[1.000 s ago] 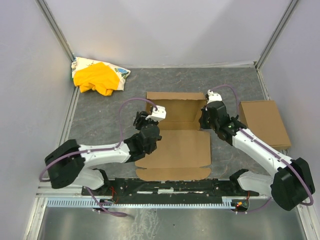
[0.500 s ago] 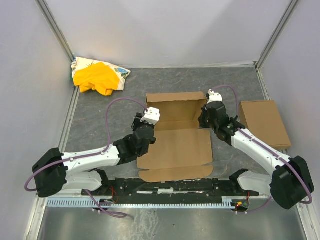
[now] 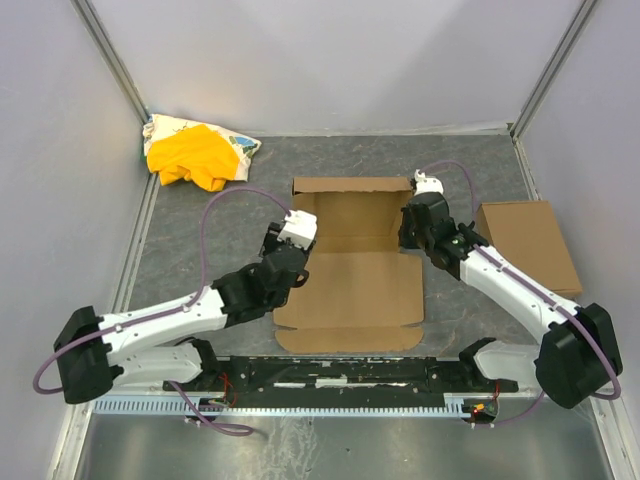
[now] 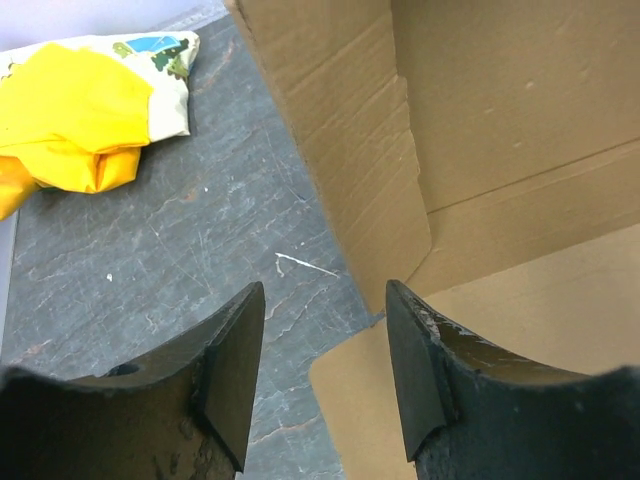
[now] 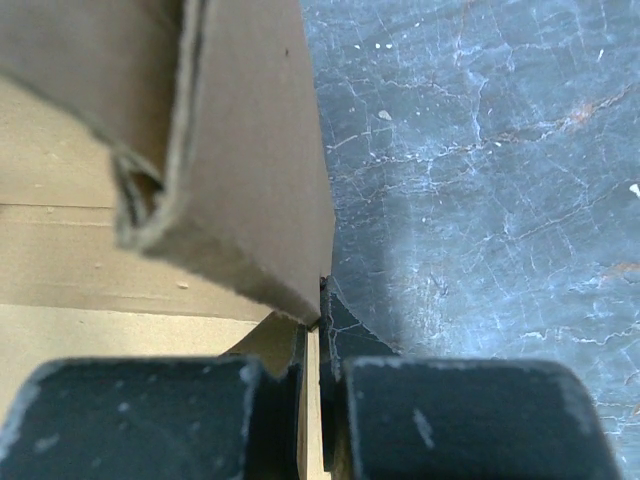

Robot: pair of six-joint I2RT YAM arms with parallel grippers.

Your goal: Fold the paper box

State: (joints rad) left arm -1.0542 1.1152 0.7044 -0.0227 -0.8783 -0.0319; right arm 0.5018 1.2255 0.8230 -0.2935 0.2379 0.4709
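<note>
The paper box point(image 3: 350, 285) lies in the middle of the table, its near panel flat and its far part folded up into low walls. In the left wrist view its raised left wall point(image 4: 350, 140) stands ahead of my fingers. My left gripper point(image 3: 288, 252) is open and empty at the box's left edge, with the flat panel's corner between its fingertips point(image 4: 325, 335). My right gripper point(image 3: 412, 228) is shut on the box's upright right side wall point(image 5: 250, 150), the thin cardboard edge pinched between its fingers point(image 5: 318, 375).
A smaller brown cardboard rectangle point(image 3: 528, 245) lies flat at the right. A yellow cloth bundle point(image 3: 195, 155) sits at the back left and also shows in the left wrist view point(image 4: 70, 120). Grey walls enclose the table on three sides.
My left arm has swung out to the left and its gripper has stayed at the box's left edge. My right gripper and the box's far part have shifted slightly farther away.
</note>
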